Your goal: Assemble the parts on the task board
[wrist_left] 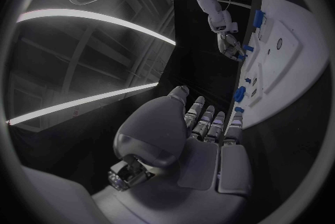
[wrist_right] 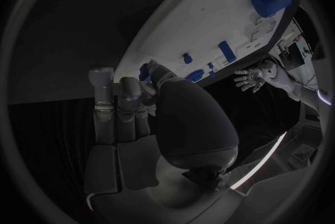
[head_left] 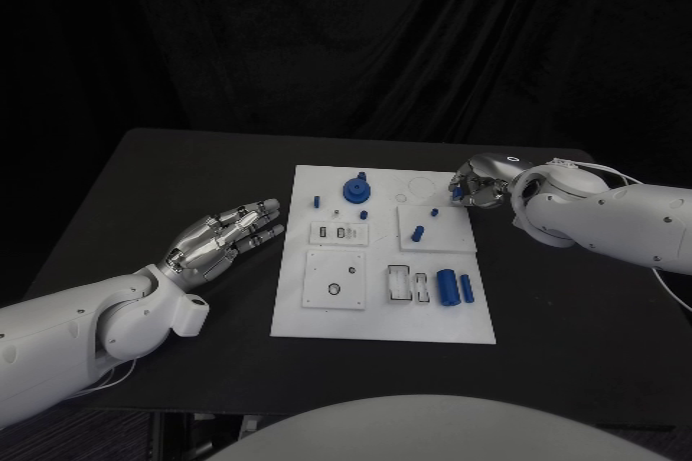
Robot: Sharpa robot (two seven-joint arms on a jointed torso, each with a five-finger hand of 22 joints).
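Parts point(head_left: 447, 284) lying on task board point(head_left: 382, 326), mid-desk | right robot hand point(head_left: 476, 186) pinching small blue part at far edge | left robot hand point(head_left: 224, 239) hovering spread | likely light, rigid, slippery: pinching mid-body advised

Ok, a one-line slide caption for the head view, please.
Right hand pinches a small blue part at the task board's far right edge; left hand hovers open beside it.

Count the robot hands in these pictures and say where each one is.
2. The left robot hand hovers open, fingers spread, beside the left edge of the task board. The right robot hand is at the board's far right corner, with a small blue part at its fingertips.
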